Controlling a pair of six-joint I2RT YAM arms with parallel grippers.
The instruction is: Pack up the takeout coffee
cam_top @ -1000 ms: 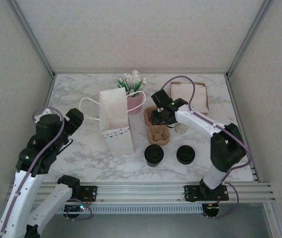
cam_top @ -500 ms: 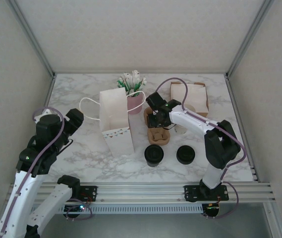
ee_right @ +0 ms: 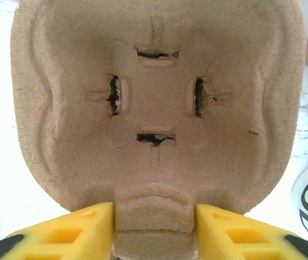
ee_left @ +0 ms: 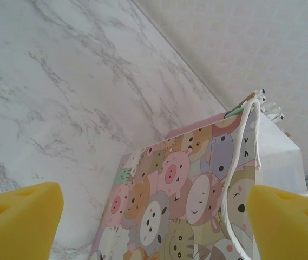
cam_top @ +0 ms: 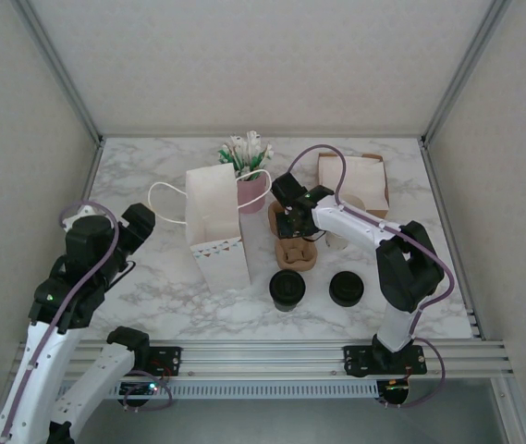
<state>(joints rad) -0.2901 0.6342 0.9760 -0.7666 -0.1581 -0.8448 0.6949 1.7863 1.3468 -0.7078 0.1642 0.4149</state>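
White textured wall panels are boxing in the marble-look table on three sides, aluminium posts are running up the corners, an aluminium rail is spanning the near edge, pretty soft even light falling throughout.

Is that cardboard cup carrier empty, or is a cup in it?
Empty where visible: the cup carrier shows a bare pulp well, no cup.

Fig. 1. I see the marble table bearing a white bag, pink cup, pulp carrier, cardboard box, takeout coffee and black lids.
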